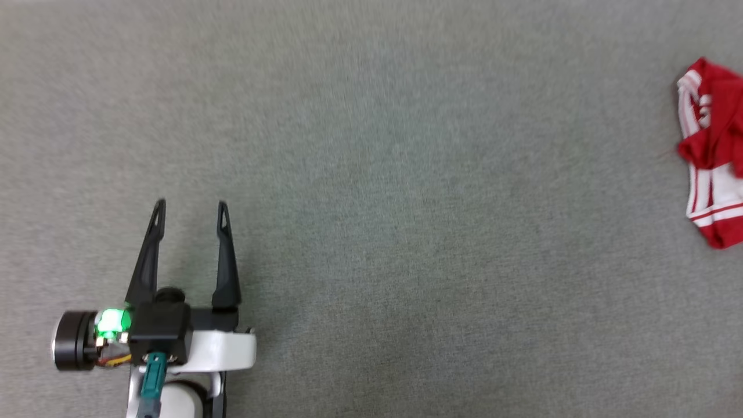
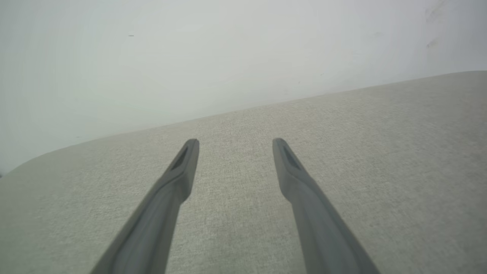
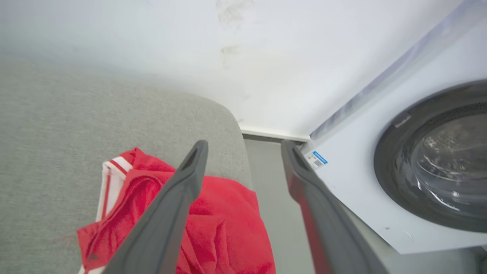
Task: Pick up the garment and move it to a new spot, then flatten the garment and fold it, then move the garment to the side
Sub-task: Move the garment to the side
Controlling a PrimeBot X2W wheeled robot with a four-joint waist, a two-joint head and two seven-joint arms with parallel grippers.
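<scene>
You have a broad surface (image 1: 371,174) before you, covered in grey woven fabric, flat and plain, with a rounded corner on its far right side. On it lies the red garment (image 1: 711,157), bunched in a crumpled heap with white panels and red-and-white striped trim showing. It sits by that corner at the right edge, well apart from the middle.

Big grey fabric-covered surface (image 1: 371,145) against a plain white wall (image 2: 190,57), white front-loader washing machine (image 3: 365,198) just beside it, grey floor (image 3: 268,171) between.
</scene>
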